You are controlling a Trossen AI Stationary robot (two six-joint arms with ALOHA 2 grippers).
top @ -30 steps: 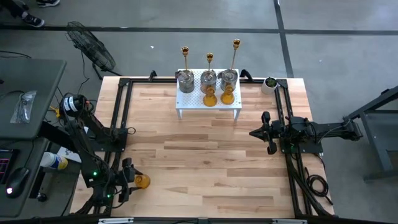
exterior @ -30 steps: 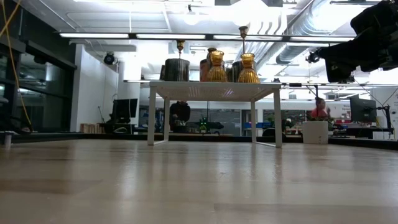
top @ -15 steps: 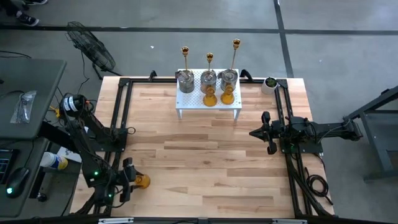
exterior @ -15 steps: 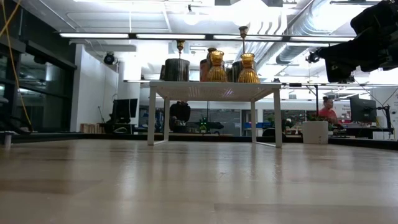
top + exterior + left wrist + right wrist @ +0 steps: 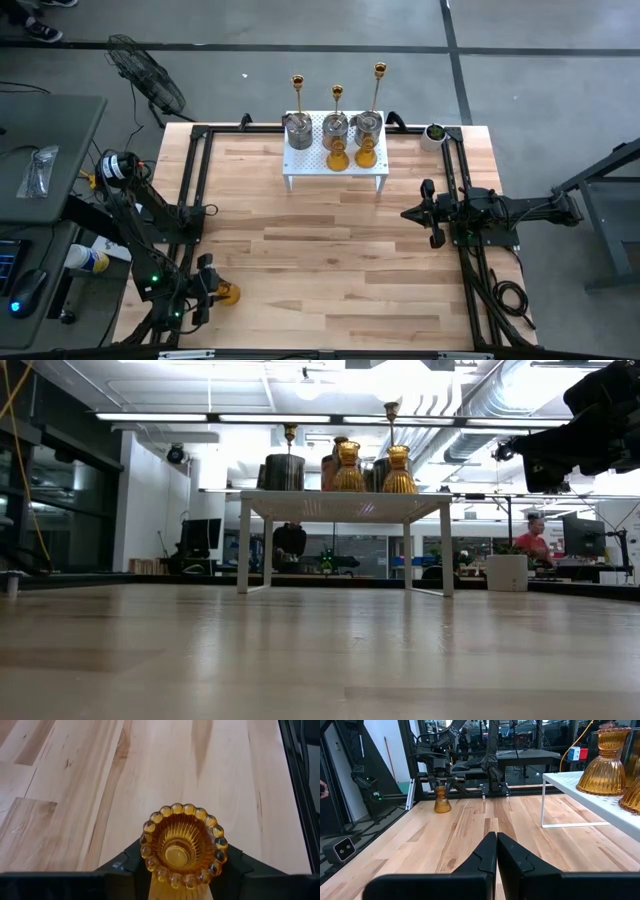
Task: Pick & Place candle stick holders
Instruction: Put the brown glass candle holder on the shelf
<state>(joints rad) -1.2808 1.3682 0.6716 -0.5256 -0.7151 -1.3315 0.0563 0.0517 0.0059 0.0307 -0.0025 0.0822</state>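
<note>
Candle stick holders crowd my white stand (image 5: 335, 172) at 12 o'clock on the wooden surface (image 5: 330, 260): three gold sticks (image 5: 337, 95) behind, three silver jars (image 5: 334, 127) in the middle, two amber glass holders (image 5: 338, 156) in front. At 8 o'clock, my left gripper (image 5: 208, 291) clamps the third amber holder (image 5: 182, 849) near the surface's edge. At 3 o'clock, my right gripper (image 5: 496, 855) waits, fingers pressed together, holding nothing.
</note>
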